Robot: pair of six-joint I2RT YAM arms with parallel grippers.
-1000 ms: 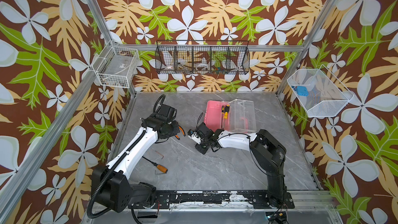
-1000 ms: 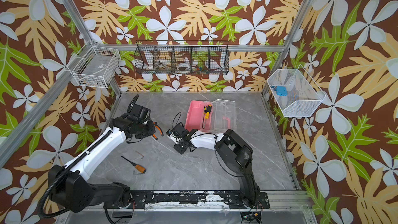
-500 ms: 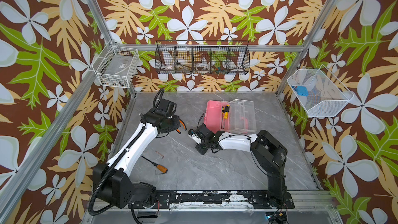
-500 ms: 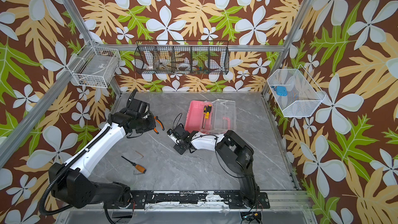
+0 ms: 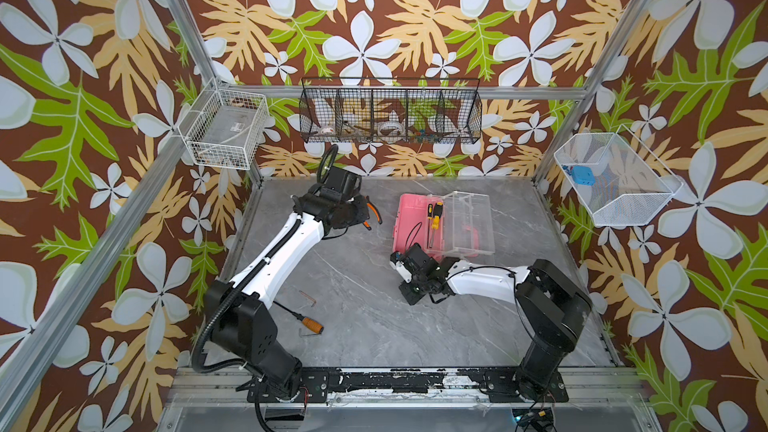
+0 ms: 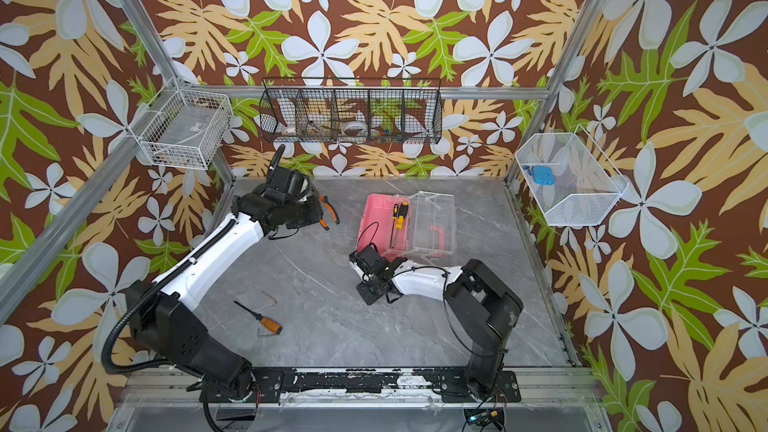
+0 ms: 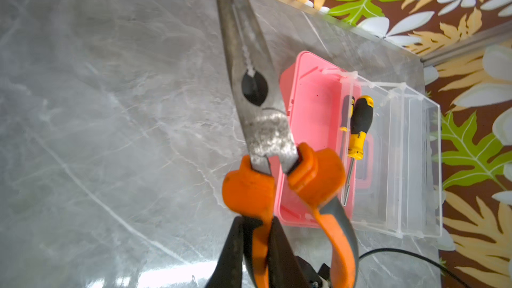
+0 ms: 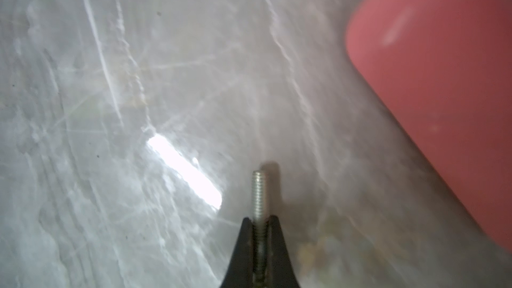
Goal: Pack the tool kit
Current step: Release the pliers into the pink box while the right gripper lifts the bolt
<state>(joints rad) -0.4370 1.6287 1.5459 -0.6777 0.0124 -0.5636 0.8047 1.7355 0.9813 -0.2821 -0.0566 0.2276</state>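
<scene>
Partway through packing: in both top views a rectangular pink plastic case (image 5: 409, 222) with its clear lid (image 5: 467, 218) open sits right of centre on the grey table (image 5: 374, 342), two yellow-and-black screwdrivers (image 5: 435, 218) already inside. Left of centre, the left gripper (image 5: 358, 214) clamps orange-and-black-handled long-nosed pliers (image 7: 257, 123) above the table. Just below the case, the right gripper (image 8: 259, 224) pinches a small threaded metal screw (image 8: 259, 189). Lower left, an orange-handled screwdriver (image 5: 306, 321) and two bent hex keys (image 5: 307, 297) lie unpacked.
</scene>
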